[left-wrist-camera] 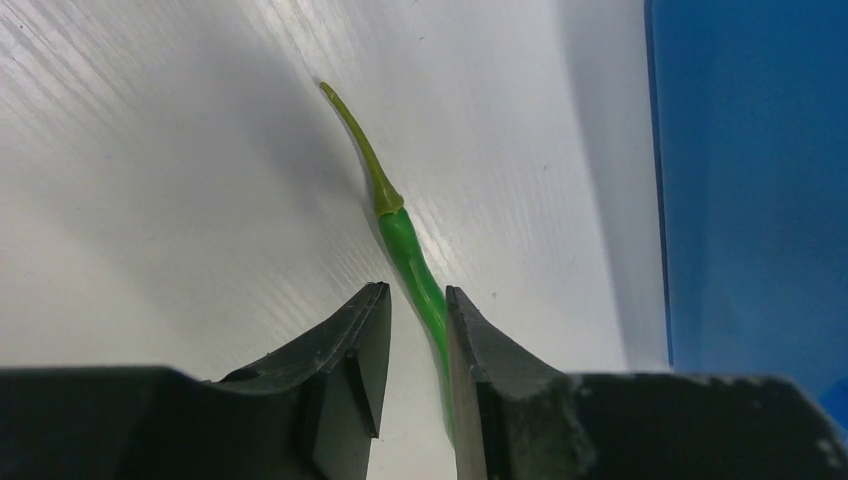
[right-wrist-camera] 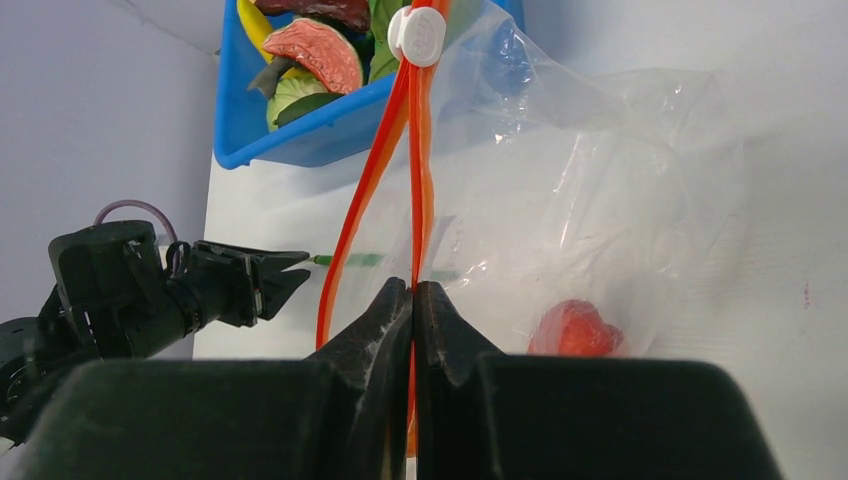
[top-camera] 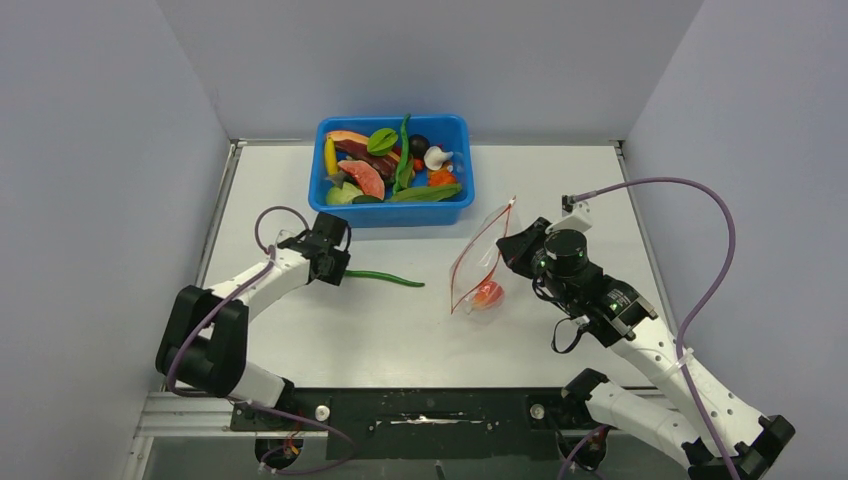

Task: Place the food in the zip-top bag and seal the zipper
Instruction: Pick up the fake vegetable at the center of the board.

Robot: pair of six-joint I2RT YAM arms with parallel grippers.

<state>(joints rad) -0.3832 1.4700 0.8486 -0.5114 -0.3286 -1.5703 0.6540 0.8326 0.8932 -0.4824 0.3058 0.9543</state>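
A long green pod (top-camera: 385, 277) (left-wrist-camera: 405, 245) lies flat on the white table. Its near end sits beneath the fingers of my left gripper (top-camera: 340, 270) (left-wrist-camera: 418, 295). The jaws are slightly apart; the pod touches neither finger. The clear zip-top bag (top-camera: 485, 255) (right-wrist-camera: 600, 200) stands up with its mouth spread, a red fruit (top-camera: 488, 293) (right-wrist-camera: 572, 328) inside. My right gripper (top-camera: 518, 243) (right-wrist-camera: 413, 288) is shut on one side of the red-orange zipper (right-wrist-camera: 420, 150), below its white slider tab (right-wrist-camera: 418, 35).
The blue tub (top-camera: 392, 212) at the back holds the other toy food (top-camera: 365, 178): papaya slice, banana, green pods, leaves. Grey walls close in on the left, right and back. In the right wrist view the left gripper (right-wrist-camera: 285, 275) points toward the bag's mouth.
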